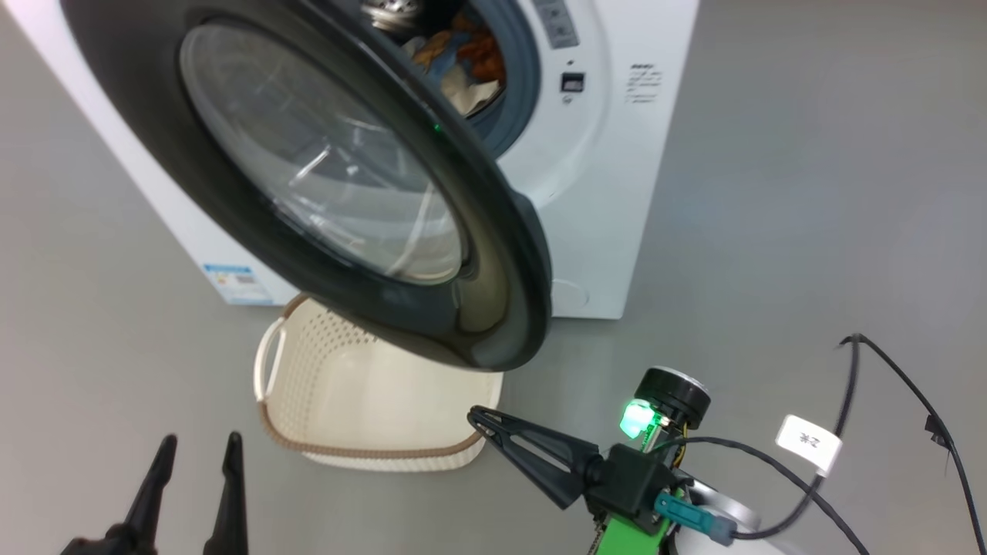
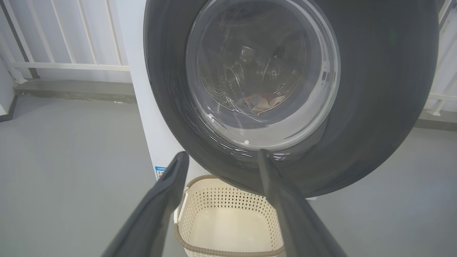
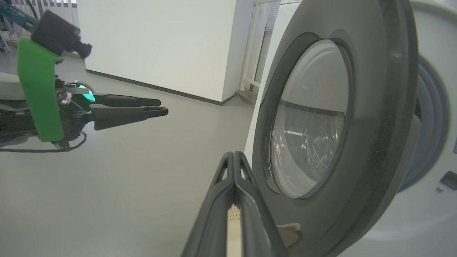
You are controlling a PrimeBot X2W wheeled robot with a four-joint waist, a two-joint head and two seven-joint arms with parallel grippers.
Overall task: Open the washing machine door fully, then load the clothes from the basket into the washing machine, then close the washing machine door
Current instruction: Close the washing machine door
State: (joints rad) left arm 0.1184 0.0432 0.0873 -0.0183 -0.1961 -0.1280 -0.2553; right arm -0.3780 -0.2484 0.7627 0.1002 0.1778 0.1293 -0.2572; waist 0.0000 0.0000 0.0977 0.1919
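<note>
Print on the washing machine (image 1: 609,200) is unreadable.

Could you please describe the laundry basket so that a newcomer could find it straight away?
Find the big white washing machine; its black-rimmed round door hangs partly open. On the grey floor just below that door sits the basket: small, cream, perforated, brown-rimmed, and empty.

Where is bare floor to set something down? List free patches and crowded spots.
Free: grey floor left of the basket; wide floor right of the washing machine. Crowded: under the washing machine door, where the basket sits with the shut fingers of the right gripper near its rim; cables at lower right.
</note>
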